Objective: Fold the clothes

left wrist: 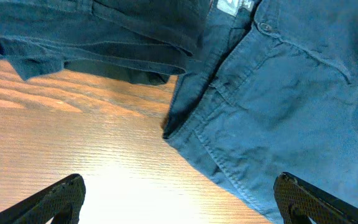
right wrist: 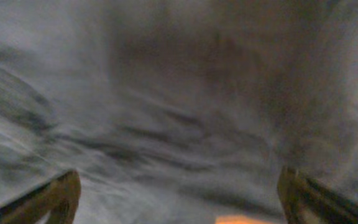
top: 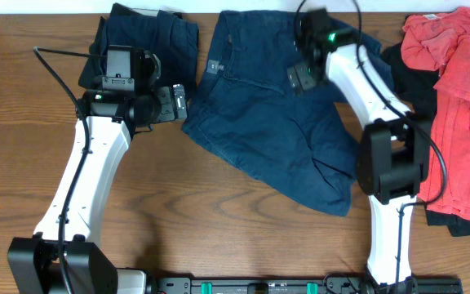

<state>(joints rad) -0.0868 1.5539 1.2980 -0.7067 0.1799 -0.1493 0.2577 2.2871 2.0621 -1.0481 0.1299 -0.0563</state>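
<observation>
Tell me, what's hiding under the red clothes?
A black garment lies under the coral-red garment; its edges peek out beside and below the red. Its middle is covered, so its shape and anything beneath it cannot be seen.

Navy shorts [top: 255,122] flat, legs rumpled

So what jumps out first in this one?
Big navy shorts spread across the middle of the table, the right gripper open over their legs. A coral-red garment lies on a black garment at the robot's right; the left gripper sits open by the shorts' left edge.
</observation>
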